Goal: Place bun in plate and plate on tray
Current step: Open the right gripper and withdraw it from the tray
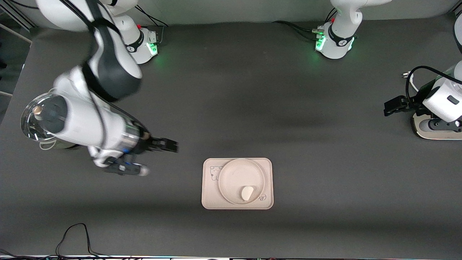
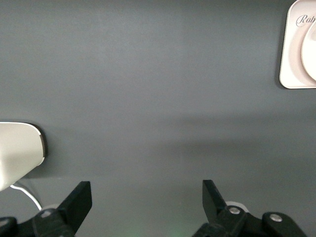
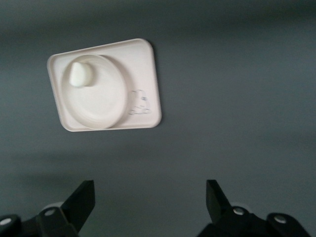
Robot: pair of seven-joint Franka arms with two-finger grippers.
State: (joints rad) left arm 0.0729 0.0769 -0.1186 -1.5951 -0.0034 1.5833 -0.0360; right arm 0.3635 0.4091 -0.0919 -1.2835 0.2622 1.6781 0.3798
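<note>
The tray [image 1: 237,183] sits low in the front view, a bit right of the middle of the frame, flat on the dark table [image 1: 252,90]. The plate [image 1: 241,181] is on the tray, taking up most of it and sitting toward the tray's end nearest the left arm, so the little cartoon animal print stays uncovered at the tray's other end. The bun [image 1: 247,193] is in the plate, lying by the part of the rim closest to the front camera, so not centred at all.

The right gripper [image 1: 166,145] is at the middle left of the front view, over bare table toward the right arm's end, clear of the tray. Its fingers are spread wide with nothing between them. The right wrist view backs that up: two black fingertips [image 3: 81,200] far apart at the bottom of the frame, just grey table in the gap, and tray, plate and bun up in the upper left of that frame.

The left gripper [image 1: 395,105] is way over at the right edge of the front view, over the table near a pale base-like thing [image 1: 438,126]. That arm is just waiting there. The jaws are also wide open and empty, as the left wrist view shows, with a corner of the tray [image 2: 298,49] peeking in at the upper right.
</note>
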